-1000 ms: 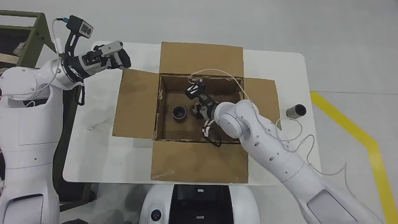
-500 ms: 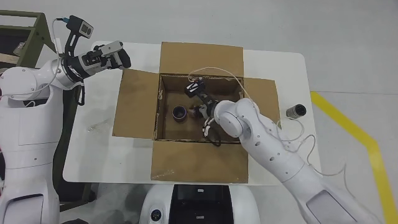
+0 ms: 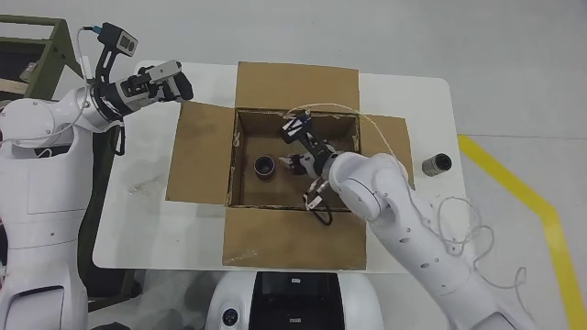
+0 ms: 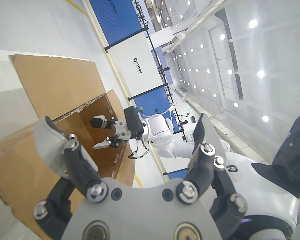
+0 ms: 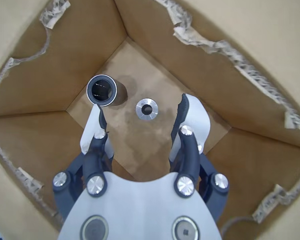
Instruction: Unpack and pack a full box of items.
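Note:
The open cardboard box (image 3: 198,152) stands mid-table with all flaps spread. On its floor stand a dark tube (image 5: 101,93) and a small silver cylinder (image 5: 147,109); the dark tube (image 3: 264,165) is by the box's left wall. My right gripper (image 5: 140,103) hangs open inside the box (image 5: 215,76), above the silver cylinder, with nothing between its fingers. In the top view the right gripper (image 3: 293,152) is over the box's middle. My left gripper (image 3: 183,84) is open and empty, held above the table left of the box.
Another dark cylinder (image 3: 437,162) lies on the white table (image 3: 138,229) right of the box. The left wrist view looks across the box (image 4: 60,81) at the right gripper (image 4: 98,134). A green cart (image 3: 37,50) stands past the table's left end.
The right arm's elbow and forearm have swung to the right, and its wrist has shifted slightly over the box. The left arm has stayed still.

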Robot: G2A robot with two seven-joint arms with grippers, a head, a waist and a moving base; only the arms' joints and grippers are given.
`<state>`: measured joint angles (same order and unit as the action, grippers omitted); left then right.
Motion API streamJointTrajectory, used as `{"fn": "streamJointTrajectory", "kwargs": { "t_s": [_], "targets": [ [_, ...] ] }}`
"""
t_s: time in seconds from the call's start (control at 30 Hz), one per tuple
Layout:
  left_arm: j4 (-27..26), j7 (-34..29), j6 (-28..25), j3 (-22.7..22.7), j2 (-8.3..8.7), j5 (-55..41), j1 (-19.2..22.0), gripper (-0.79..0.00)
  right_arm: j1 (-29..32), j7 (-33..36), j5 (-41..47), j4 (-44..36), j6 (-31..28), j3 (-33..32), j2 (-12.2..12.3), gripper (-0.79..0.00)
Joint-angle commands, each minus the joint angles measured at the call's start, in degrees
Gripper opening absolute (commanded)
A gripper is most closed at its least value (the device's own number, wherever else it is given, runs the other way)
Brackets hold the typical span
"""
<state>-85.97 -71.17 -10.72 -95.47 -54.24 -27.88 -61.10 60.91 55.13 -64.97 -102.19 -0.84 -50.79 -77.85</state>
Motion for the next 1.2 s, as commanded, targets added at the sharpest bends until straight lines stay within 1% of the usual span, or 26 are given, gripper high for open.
{"fn": "streamJointTrajectory", "kwargs": {
  "t_s": [0.0, 0.3, 0.57, 0.87, 1.17],
  "targets": [
    [0.0, 0.0, 0.0, 0.0, 0.0, 0.0, 0.0, 0.0, 1.26, 0.57, -0.33, -2.51, -0.06, -1.23, 0.33, -0.209],
    [0.0, 0.0, 0.0, 0.0, 0.0, 0.0, 0.0, 0.0, 8.39, 1.28, -1.22, -13.82, -0.81, -9.74, 2.14, -0.191],
    [0.0, 0.0, 0.0, 0.0, 0.0, 0.0, 0.0, 0.0, 14.25, -0.39, -0.9, -18.75, 0.08, -18.47, 3.37, -0.182],
    [0.0, 0.0, 0.0, 0.0, 0.0, 0.0, 0.0, 0.0, 20.49, -2.82, -0.02, -20.09, 1.39, -29.45, 4.51, -0.191],
    [0.0, 0.0, 0.0, 0.0, 0.0, 0.0, 0.0, 0.0, 25.24, -5.38, 2.45, -18.46, 0.0, -38.82, 5.4, -0.179]
  ]
}}
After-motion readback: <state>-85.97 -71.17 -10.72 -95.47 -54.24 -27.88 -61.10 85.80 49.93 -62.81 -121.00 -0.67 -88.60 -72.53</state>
